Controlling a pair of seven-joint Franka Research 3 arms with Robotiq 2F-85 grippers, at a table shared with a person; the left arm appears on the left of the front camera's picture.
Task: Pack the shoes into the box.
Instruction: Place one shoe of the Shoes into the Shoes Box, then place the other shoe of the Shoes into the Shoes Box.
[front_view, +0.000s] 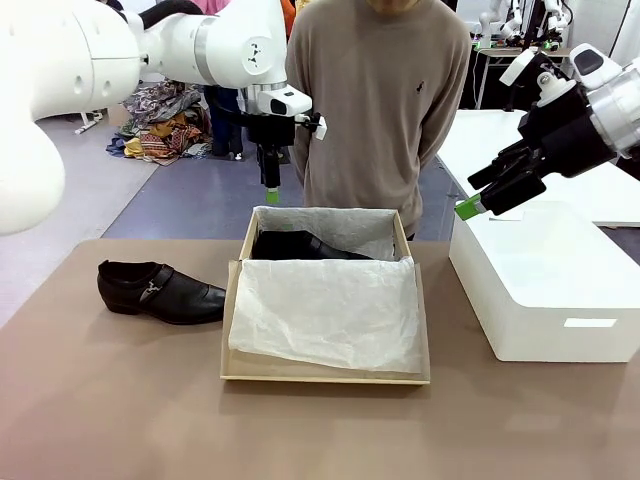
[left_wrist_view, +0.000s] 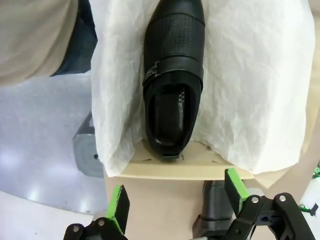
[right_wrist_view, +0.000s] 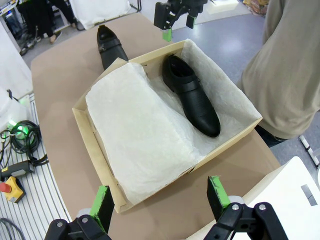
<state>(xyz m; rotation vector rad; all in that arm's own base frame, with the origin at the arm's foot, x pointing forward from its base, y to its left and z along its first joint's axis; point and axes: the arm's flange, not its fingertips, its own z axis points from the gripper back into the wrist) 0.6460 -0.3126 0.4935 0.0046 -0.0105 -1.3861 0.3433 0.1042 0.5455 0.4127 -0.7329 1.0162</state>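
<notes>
One glossy black shoe (front_view: 300, 245) (left_wrist_view: 172, 85) (right_wrist_view: 192, 97) lies on white tissue along the far side of the tan box (front_view: 325, 377) (left_wrist_view: 175, 168) (right_wrist_view: 82, 120). The other shoe (front_view: 160, 290) (right_wrist_view: 110, 45) rests on the table left of the box; its dark edge (left_wrist_view: 216, 207) shows between my left fingers. My left gripper (front_view: 271, 195) (left_wrist_view: 172, 200) (right_wrist_view: 179, 25) hangs open and empty just above the boxed shoe's heel. Over the white block hovers my right gripper (front_view: 480, 205) (right_wrist_view: 160, 197), open and holding nothing.
A large white rectangular block (front_view: 540, 280) (right_wrist_view: 295, 175) stands right of the box. A loose sheet of tissue paper (front_view: 330, 310) covers the box's near half. A person (front_view: 385, 100) stands at the far edge, just behind the box.
</notes>
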